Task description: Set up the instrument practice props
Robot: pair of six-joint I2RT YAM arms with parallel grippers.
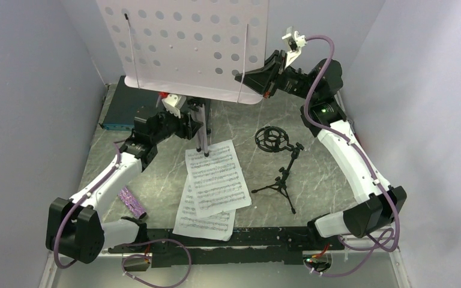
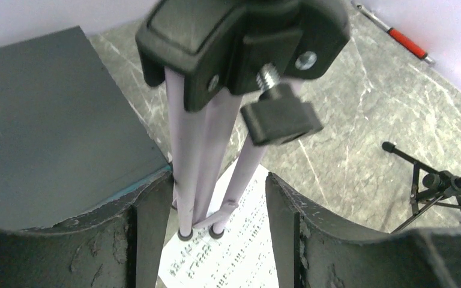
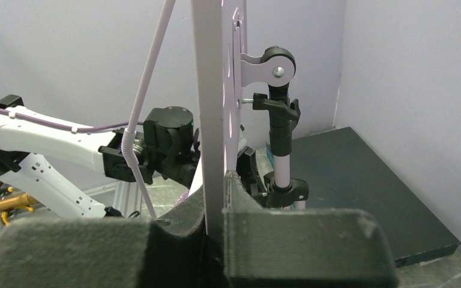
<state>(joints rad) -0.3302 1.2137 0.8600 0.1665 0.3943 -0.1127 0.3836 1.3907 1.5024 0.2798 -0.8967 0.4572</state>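
Observation:
The pale lilac perforated music stand point(image 1: 186, 42) stands at the back, its legs point(image 2: 201, 156) folded together with the feet on the upper sheet-music page point(image 1: 216, 177). My right gripper point(image 1: 253, 81) is shut on the panel's lower right edge point(image 3: 213, 108). My left gripper point(image 1: 193, 125) is open around the legs, with the left finger point(image 2: 153, 228) close beside them and the right finger well apart. A second page point(image 1: 201, 221) lies under the first. The black tripod mic stand point(image 1: 282, 174) stands to the right. The glittery purple microphone point(image 1: 131, 203) lies beside my left arm.
A flat dark box with a blue front edge point(image 1: 123, 111) lies at the back left, just behind the stand's legs. A red-handled tool point(image 2: 405, 42) lies by the right wall. Grey walls close in on both sides.

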